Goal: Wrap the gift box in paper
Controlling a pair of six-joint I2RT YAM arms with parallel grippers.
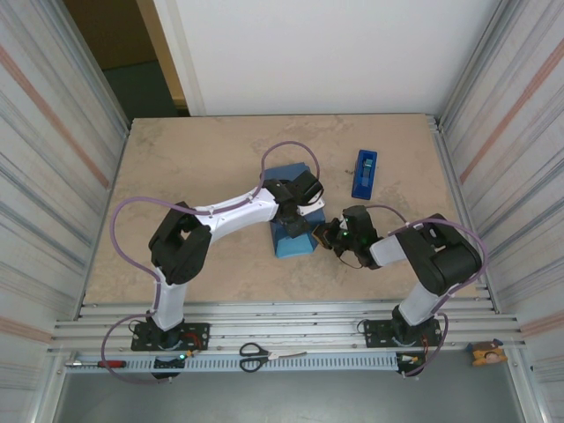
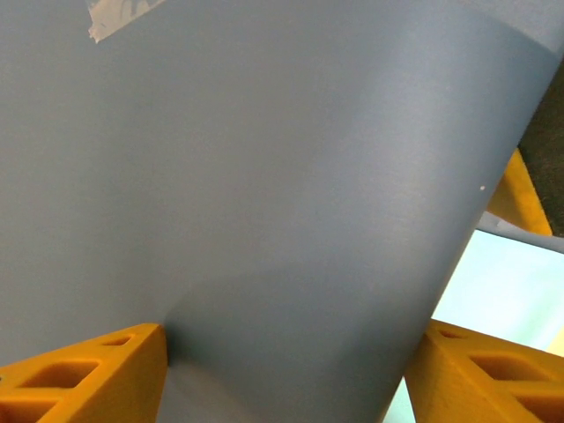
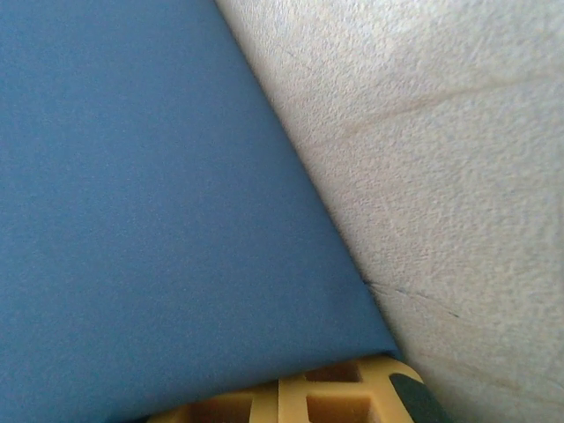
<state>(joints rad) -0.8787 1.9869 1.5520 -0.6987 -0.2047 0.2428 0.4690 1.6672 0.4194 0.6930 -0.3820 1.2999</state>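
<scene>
We see the paper [image 1: 295, 245] folded into a slate-blue bundle on the table [image 1: 176, 176], near the dispenser [image 1: 364, 173], to its left and closer to the arm bases. The left gripper [image 1: 298, 211] sits on that bundle. Its fingers [image 2: 88, 374] stand apart with paper filling the gap; we cannot tell whether they squeeze it. A tape strip [image 2: 115, 18] sticks to the paper. An orange sliver [image 2: 522, 198] shows past its edge, a finger of the right gripper. The right gripper [image 1: 331, 236], nearer the bases than the dispenser, is closed at the paper's right edge; we cannot tell whether it pinches the sheet.
</scene>
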